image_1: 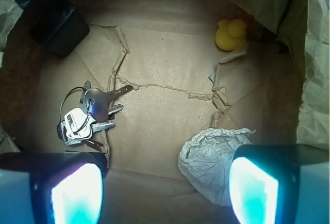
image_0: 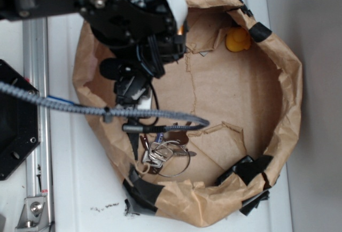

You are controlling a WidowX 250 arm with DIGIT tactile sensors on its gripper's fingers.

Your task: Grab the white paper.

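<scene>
The white paper (image_1: 209, 157), a wrinkled off-white wad, lies on the floor of the brown paper bag (image_0: 291, 98). In the wrist view it sits low and right, against the inner side of the right finger (image_1: 255, 190), which covers part of it. My gripper (image_1: 165, 190) is open, with a wide gap and bare bag floor between the wad and the left finger (image_1: 77, 195). In the exterior view the gripper (image_0: 133, 90) hangs inside the bag's left half, and the arm hides the wad there.
A bunch of keys (image_1: 85, 115) on a ring lies just beyond the left finger, also seen as keys (image_0: 163, 154). A small yellow duck (image_1: 230, 34) sits at the far side. Black tape (image_1: 59, 25) patches the bag's torn rim. The bag walls stand all around.
</scene>
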